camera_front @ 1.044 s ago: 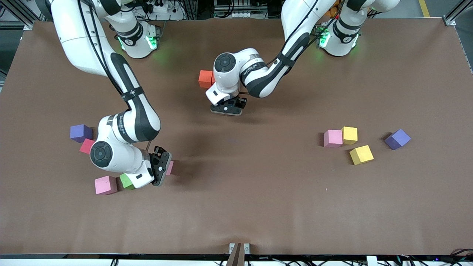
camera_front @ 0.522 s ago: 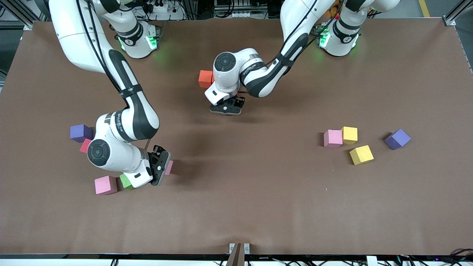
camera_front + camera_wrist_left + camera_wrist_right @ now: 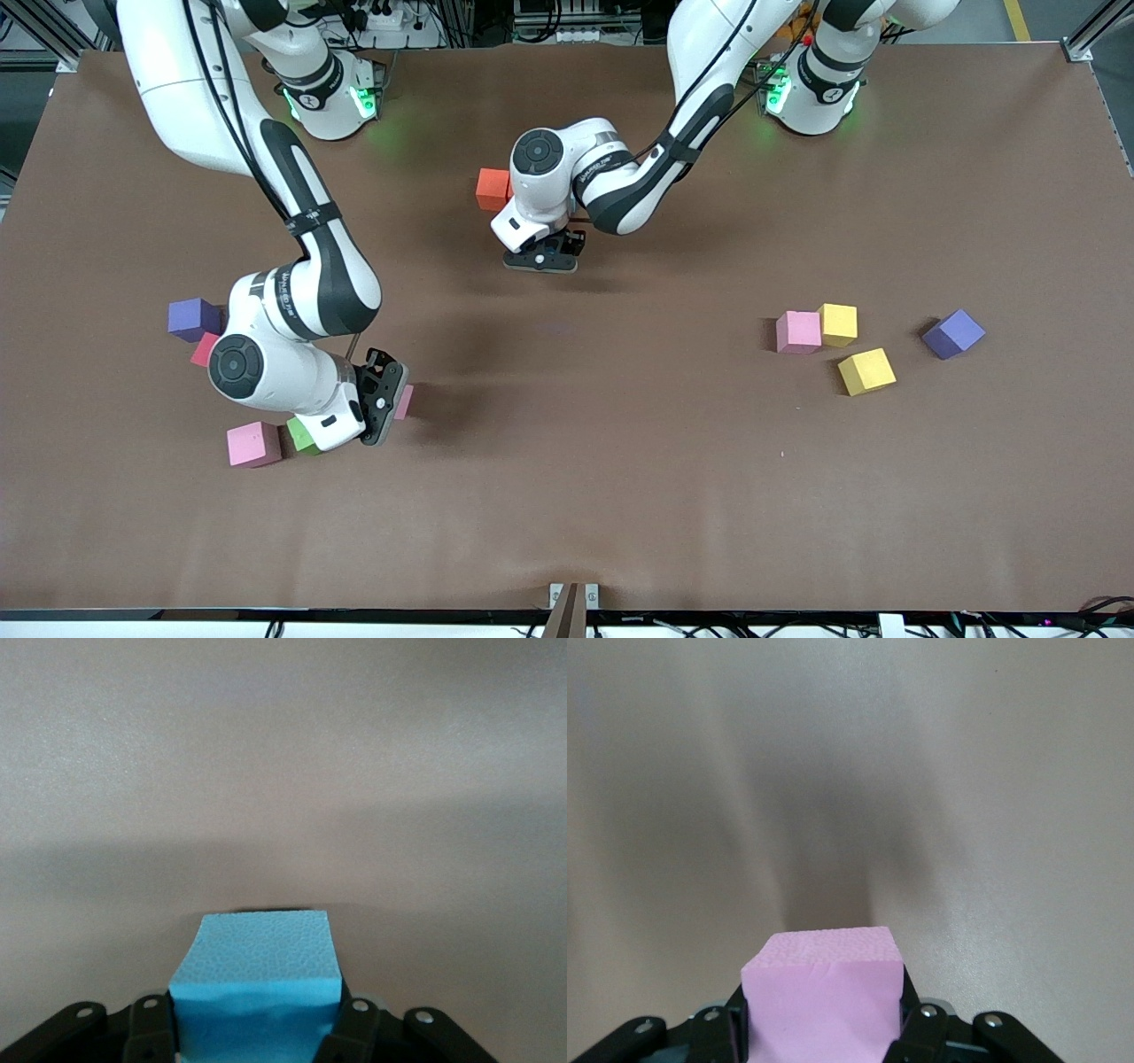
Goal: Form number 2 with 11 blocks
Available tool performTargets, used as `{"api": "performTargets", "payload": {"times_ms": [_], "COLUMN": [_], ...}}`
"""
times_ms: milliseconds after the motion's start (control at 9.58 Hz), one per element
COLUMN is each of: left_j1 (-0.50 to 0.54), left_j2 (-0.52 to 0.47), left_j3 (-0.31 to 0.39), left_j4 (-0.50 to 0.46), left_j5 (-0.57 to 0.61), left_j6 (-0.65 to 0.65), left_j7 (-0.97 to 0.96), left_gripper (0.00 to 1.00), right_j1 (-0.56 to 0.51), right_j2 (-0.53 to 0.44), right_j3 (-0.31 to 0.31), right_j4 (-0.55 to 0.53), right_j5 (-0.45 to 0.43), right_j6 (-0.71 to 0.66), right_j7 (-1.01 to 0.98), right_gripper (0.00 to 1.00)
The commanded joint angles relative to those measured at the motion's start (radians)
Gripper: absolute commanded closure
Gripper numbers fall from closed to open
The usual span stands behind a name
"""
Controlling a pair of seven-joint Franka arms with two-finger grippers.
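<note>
My left gripper (image 3: 542,259) hangs low over the table's middle, beside an orange block (image 3: 492,189). It is shut on a light blue block (image 3: 257,974), seen only in the left wrist view between the gripper's (image 3: 257,1032) jaws. My right gripper (image 3: 385,408) is over the right arm's end of the table, shut on a pink block (image 3: 405,400), which also shows as the pink block (image 3: 824,1001) in the right gripper (image 3: 824,1041). A green block (image 3: 301,436), a pink block (image 3: 252,443) and a crimson block (image 3: 205,350) lie around it. The number 2 is out of view.
A purple cube (image 3: 193,319) sits beside the crimson block. Toward the left arm's end lie a pink block (image 3: 797,331), a yellow block (image 3: 838,324) touching it, a second yellow cube (image 3: 866,370) nearer the camera, and a purple cube (image 3: 953,333).
Both grippers have stayed at about the same place over the table, each still holding its block. No block on the table has moved.
</note>
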Motion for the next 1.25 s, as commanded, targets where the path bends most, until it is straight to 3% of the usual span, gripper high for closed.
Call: {"api": "performTargets", "payload": {"times_ms": [0, 1149], "left_j1": [-0.008, -0.016], "left_j2": [-0.006, 0.014], "left_j3": [0.008, 0.006], "left_j4": [-0.009, -0.005], "left_j5": [-0.018, -0.017], "left_j6": [0.013, 0.013], "left_j7": [-0.033, -0.065], "left_gripper": [1.0, 1.0], "right_j1": [-0.001, -0.004], "right_j2": [-0.021, -0.021], "right_j3": [-0.001, -0.001], "right_j4": [-0.019, -0.027], "right_j5": [-0.012, -0.014], "right_j6": [-0.008, -0.008], "right_j7": [-0.002, -0.005], "right_gripper": [0.68, 0.68]}}
